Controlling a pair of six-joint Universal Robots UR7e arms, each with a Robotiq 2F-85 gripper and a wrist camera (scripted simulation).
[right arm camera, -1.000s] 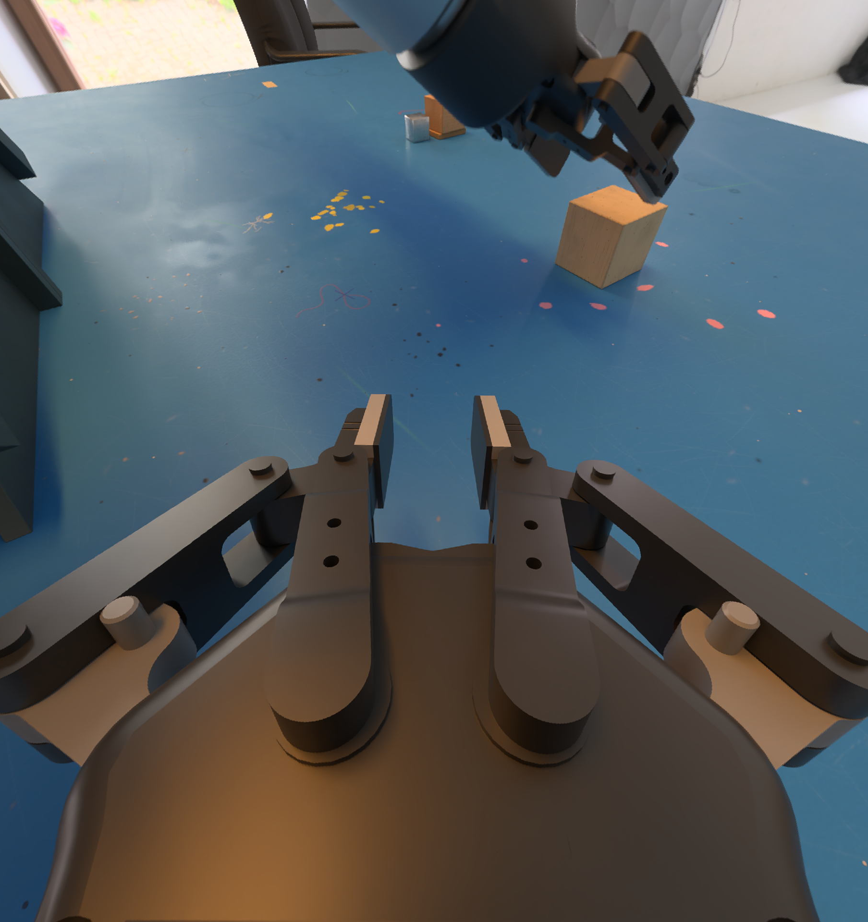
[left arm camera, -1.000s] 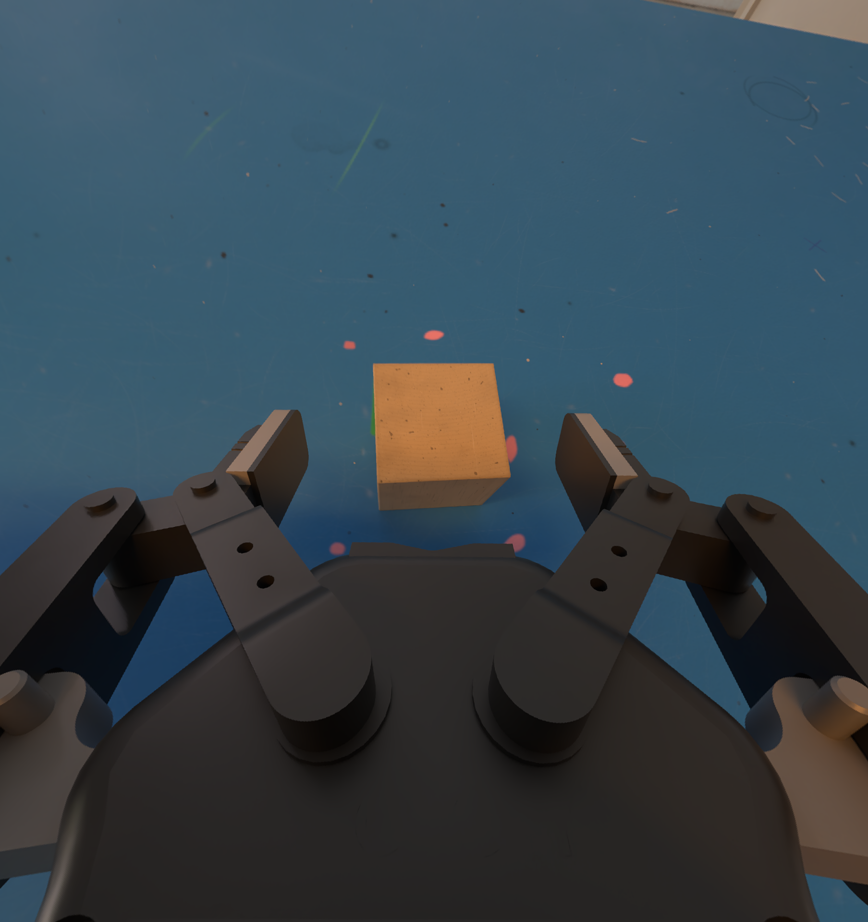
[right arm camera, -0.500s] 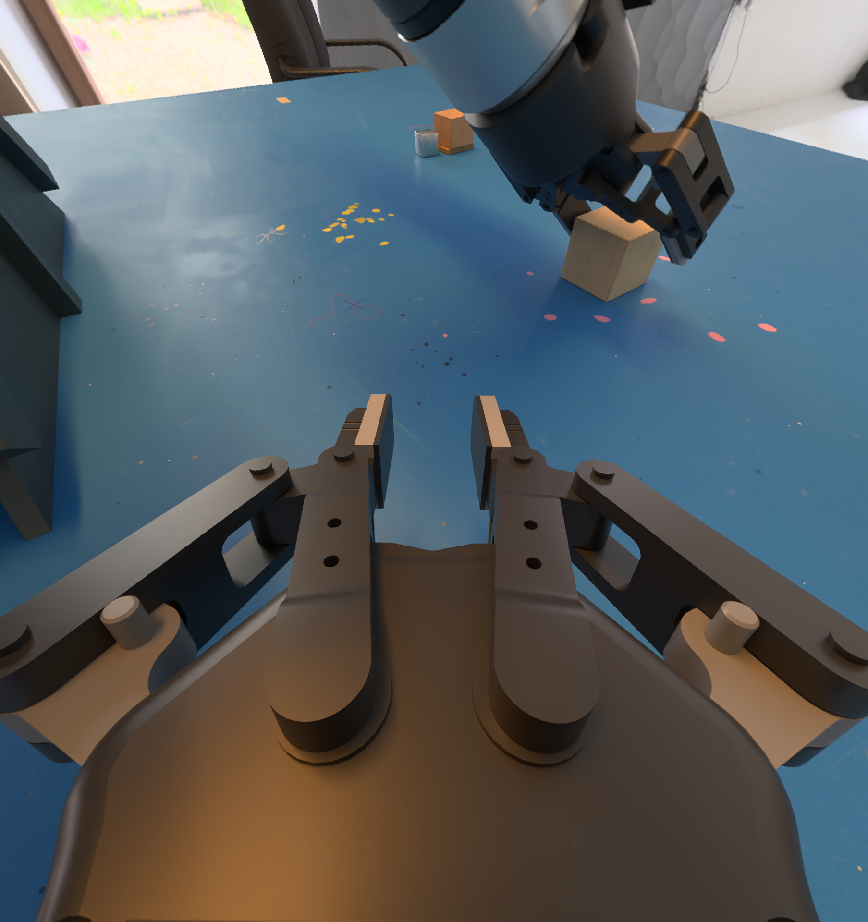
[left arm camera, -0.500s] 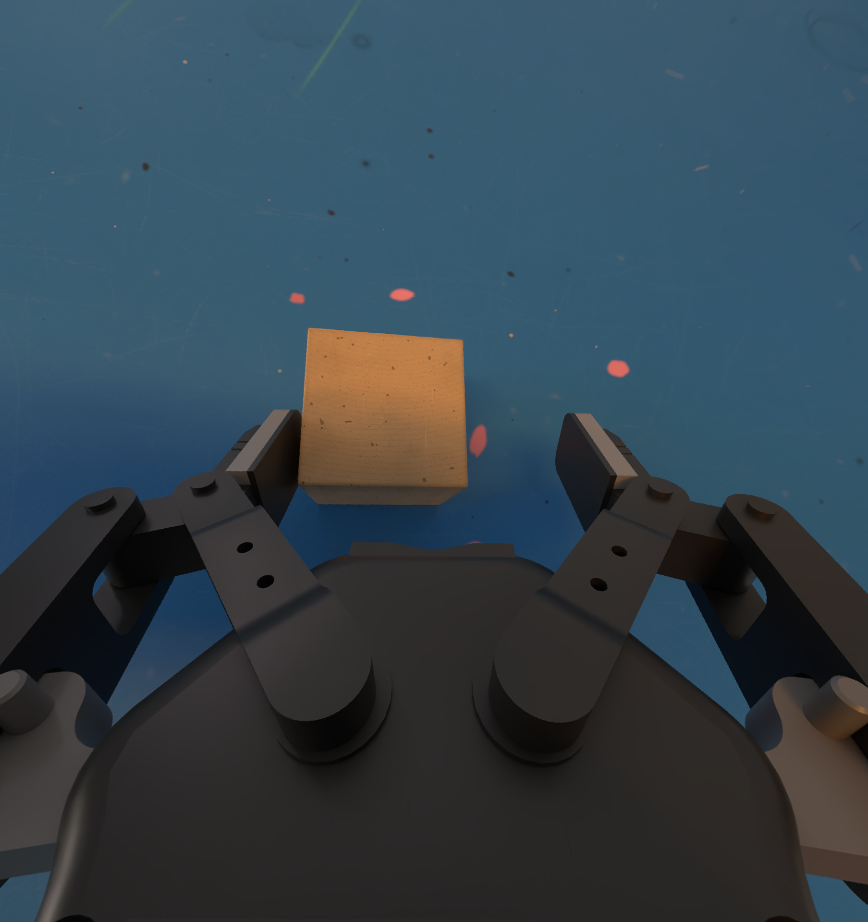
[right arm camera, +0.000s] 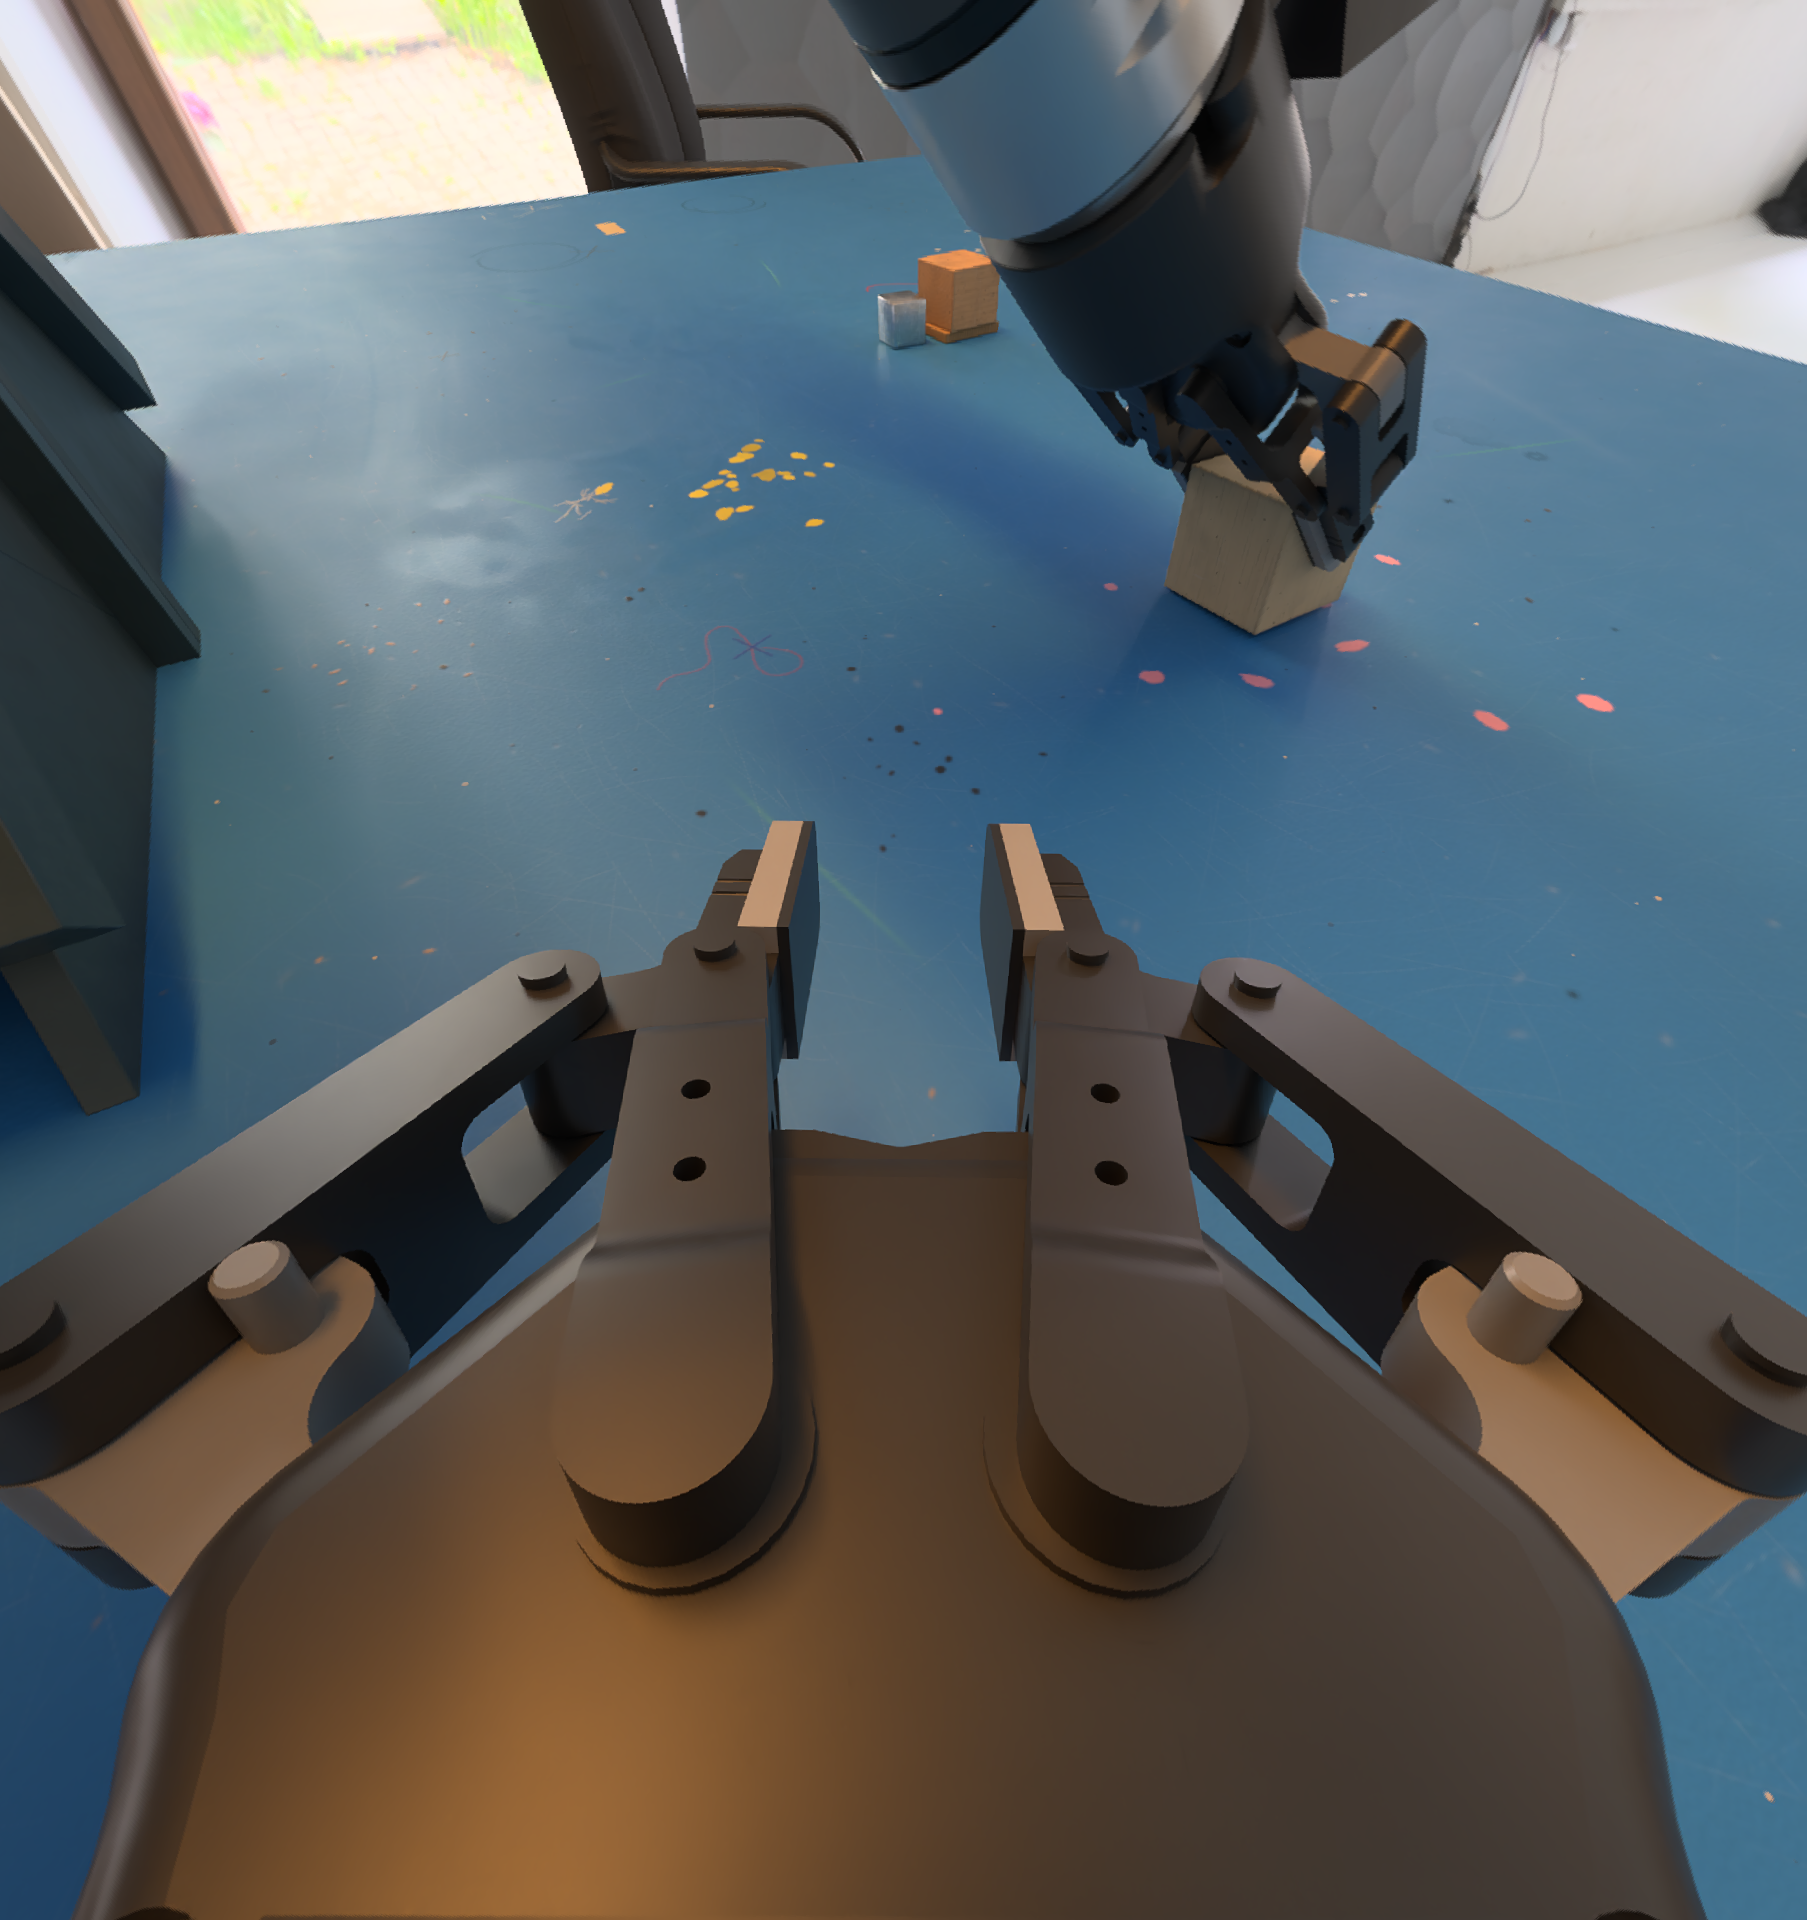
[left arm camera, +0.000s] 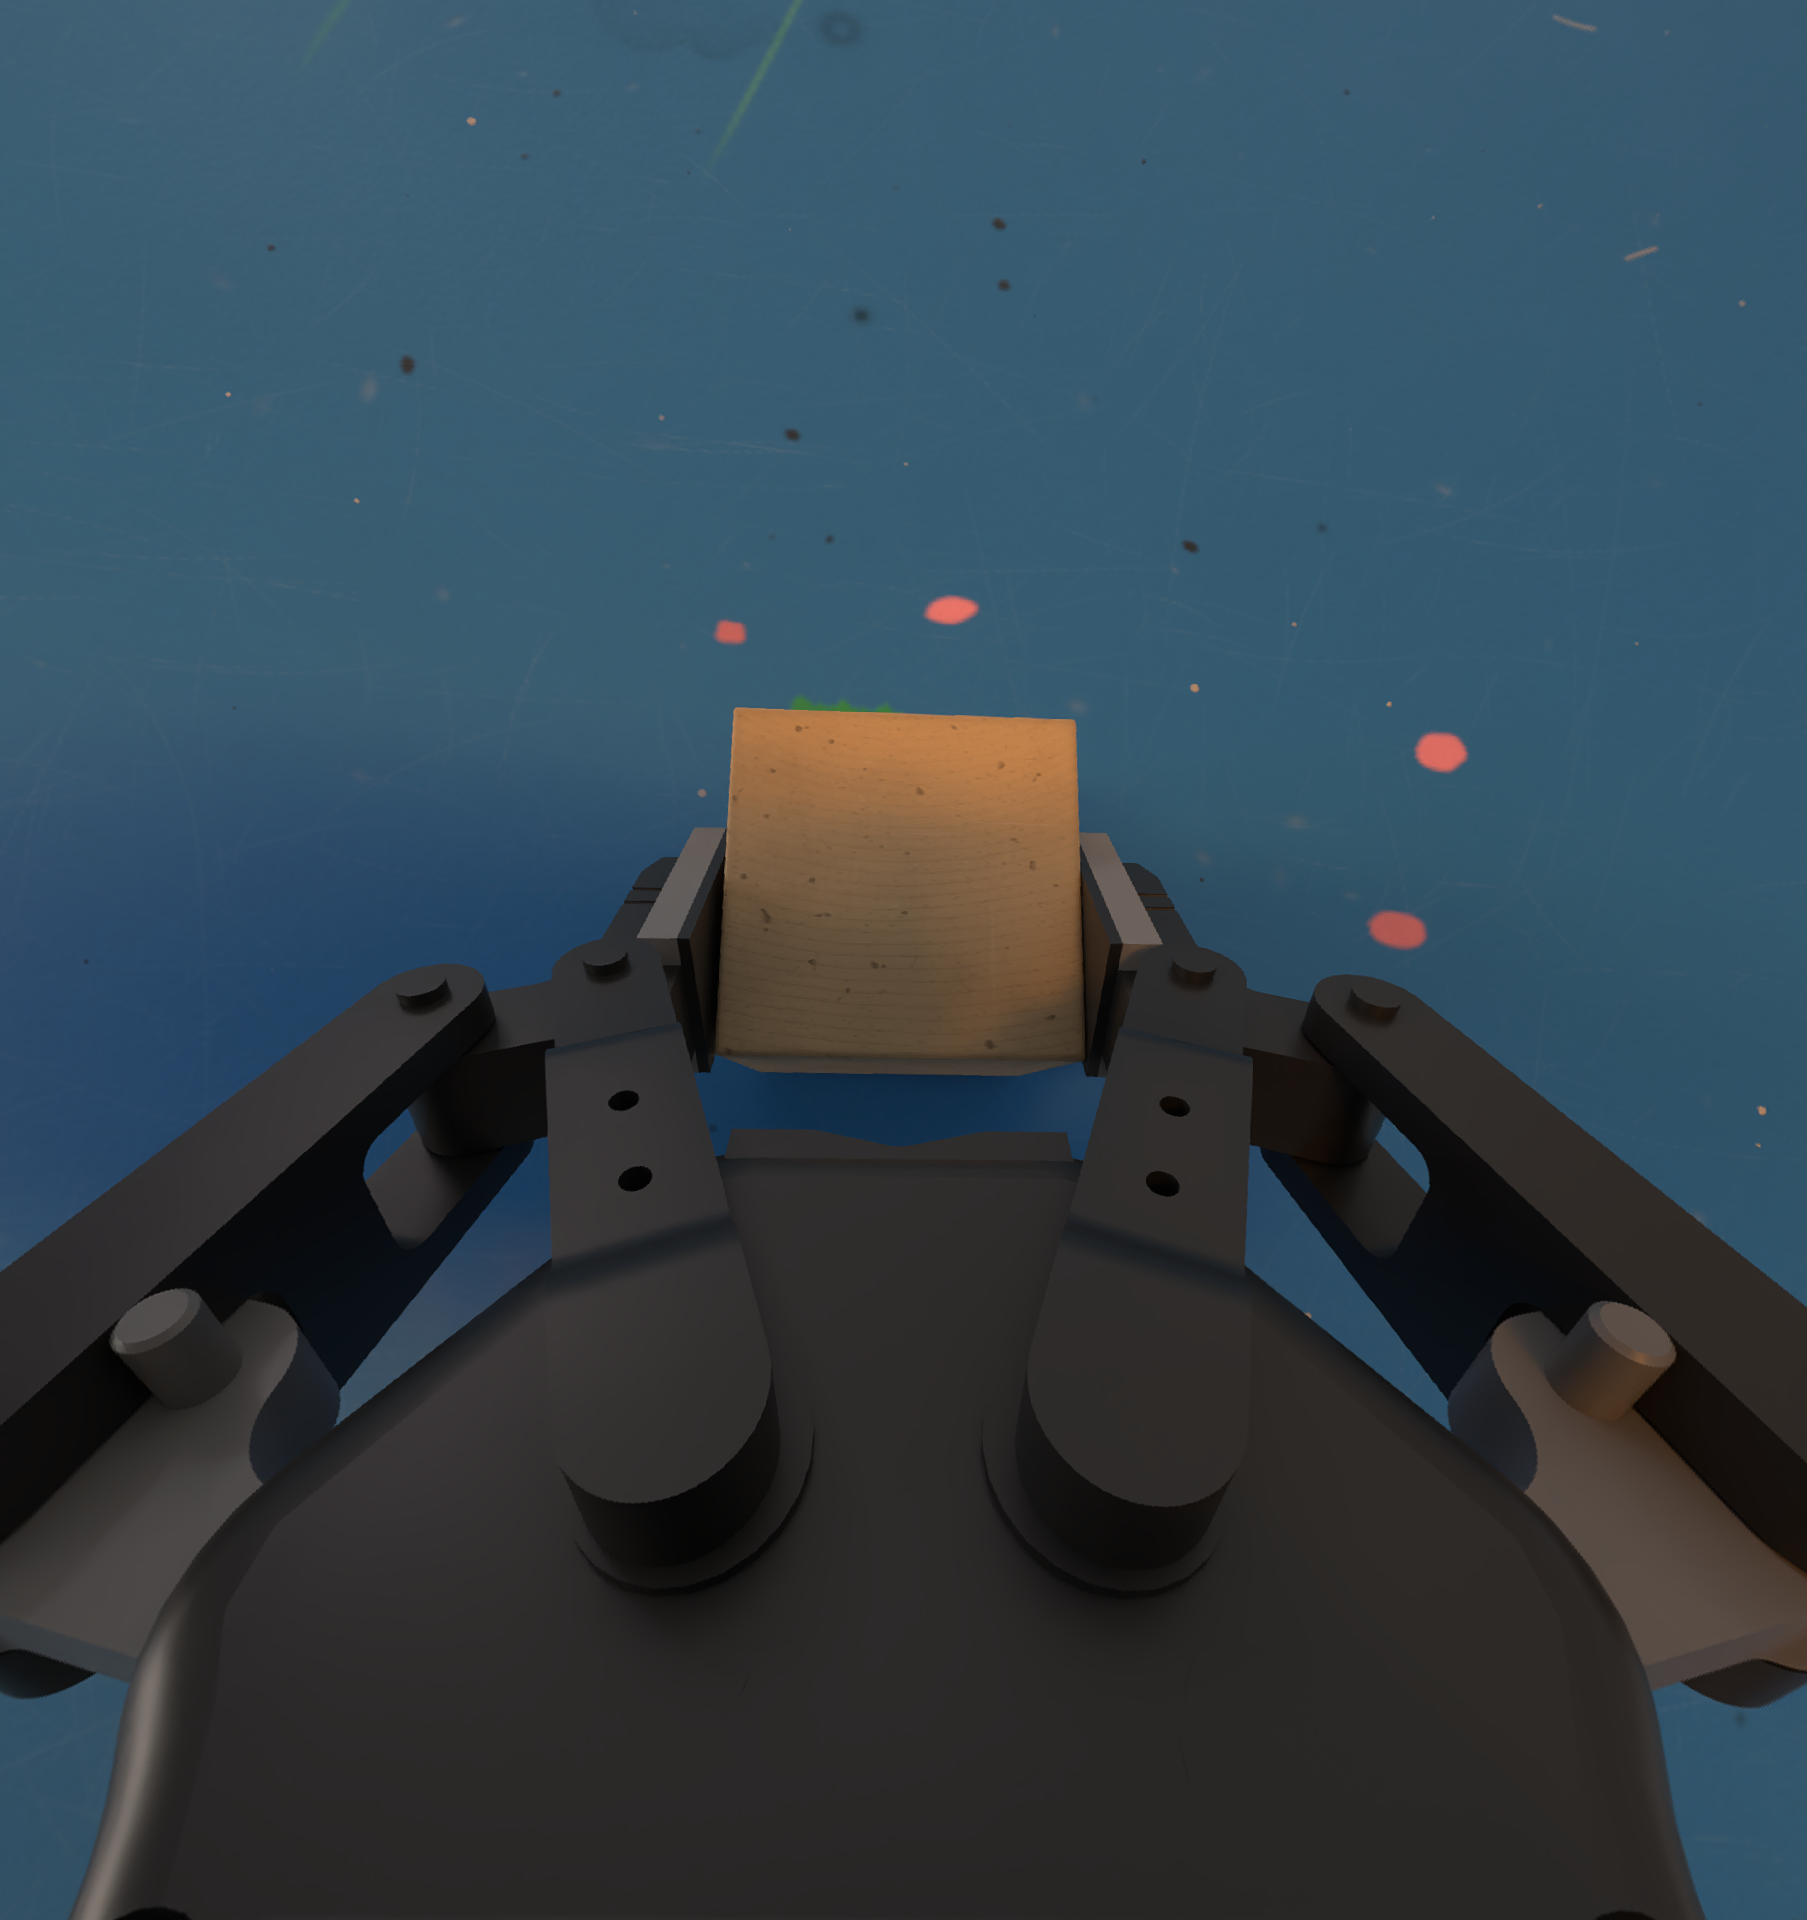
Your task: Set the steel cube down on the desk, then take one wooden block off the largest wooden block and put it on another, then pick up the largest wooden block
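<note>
The largest wooden block (left arm camera: pixel 899 894) sits between the pads of my left gripper (left arm camera: pixel 899 904), which is shut on its two sides. In the right wrist view the same block (right arm camera: pixel 1237 566) is low at the blue desk (right arm camera: pixel 463 582), under the left gripper (right arm camera: pixel 1294 488). I cannot tell whether it touches the desk. My right gripper (right arm camera: pixel 899 894) is open and empty above the desk's near part. At the far side, the small steel cube (right arm camera: pixel 901 317) stands on the desk beside an orange wooden block (right arm camera: pixel 956 291) that rests on a thinner wooden one.
A dark cabinet (right arm camera: pixel 37 623) stands on the desk at the left. A chair (right arm camera: pixel 650 114) is behind the far edge. The left arm (right arm camera: pixel 1107 156) reaches down from the upper right. Paint flecks mark the desk.
The left gripper came down over the largest wooden block and its fingers closed onto the block's sides. The right gripper kept its opening and drew back a little.
</note>
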